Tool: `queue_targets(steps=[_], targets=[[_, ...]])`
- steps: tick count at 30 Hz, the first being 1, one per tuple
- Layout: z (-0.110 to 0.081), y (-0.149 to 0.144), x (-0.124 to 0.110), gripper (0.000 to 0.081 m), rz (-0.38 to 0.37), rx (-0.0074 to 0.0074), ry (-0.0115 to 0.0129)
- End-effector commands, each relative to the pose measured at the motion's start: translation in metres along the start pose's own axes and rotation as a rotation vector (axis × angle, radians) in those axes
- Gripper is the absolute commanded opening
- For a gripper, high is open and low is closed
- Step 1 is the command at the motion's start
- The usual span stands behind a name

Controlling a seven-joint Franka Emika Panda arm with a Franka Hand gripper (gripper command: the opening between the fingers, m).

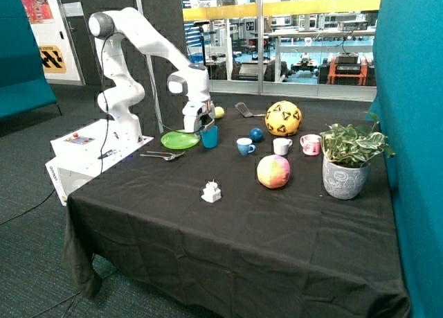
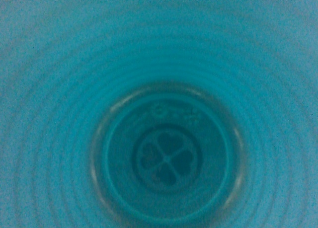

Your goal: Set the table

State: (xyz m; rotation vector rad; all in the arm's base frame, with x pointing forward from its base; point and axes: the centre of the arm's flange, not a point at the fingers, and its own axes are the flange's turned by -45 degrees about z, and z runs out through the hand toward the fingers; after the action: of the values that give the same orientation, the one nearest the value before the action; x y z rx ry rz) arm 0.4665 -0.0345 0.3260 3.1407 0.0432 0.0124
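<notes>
A teal cup [image 1: 209,136] stands on the black tablecloth right beside a green plate [image 1: 180,140]. My gripper [image 1: 205,125] is directly over the cup, down at its rim. The wrist view is filled by the cup's ribbed teal inside [image 2: 59,89], with a clover mark on its bottom [image 2: 168,159]. A fork and a spoon [image 1: 163,155] lie in front of the plate, near the table's edge by the robot's base. I cannot tell whether the cup rests on the cloth or is held just above it.
To the right of the cup stand a blue cup [image 1: 244,146], a white cup [image 1: 281,146] and a pink mug [image 1: 311,145]. A blue ball [image 1: 257,134], a yellow football [image 1: 283,118], a pink-yellow ball [image 1: 273,171], a potted plant [image 1: 346,167], a spatula [image 1: 243,110] and a small white object [image 1: 212,191] are around.
</notes>
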Motion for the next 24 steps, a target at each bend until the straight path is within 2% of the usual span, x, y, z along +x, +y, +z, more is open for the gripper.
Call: queue_targets(steps=[1, 13, 24], targets=[[-0.011, 0.002, 0.007, 0.0561, -0.003, 0.0006, -0.0079], [-0.041, 0.006, 0.011, 0.0532, -0.032, 0.0008, -0.0079], [-0.066, 0.016, -0.004, 0.0517, -0.037, 0.0008, -0.0079]])
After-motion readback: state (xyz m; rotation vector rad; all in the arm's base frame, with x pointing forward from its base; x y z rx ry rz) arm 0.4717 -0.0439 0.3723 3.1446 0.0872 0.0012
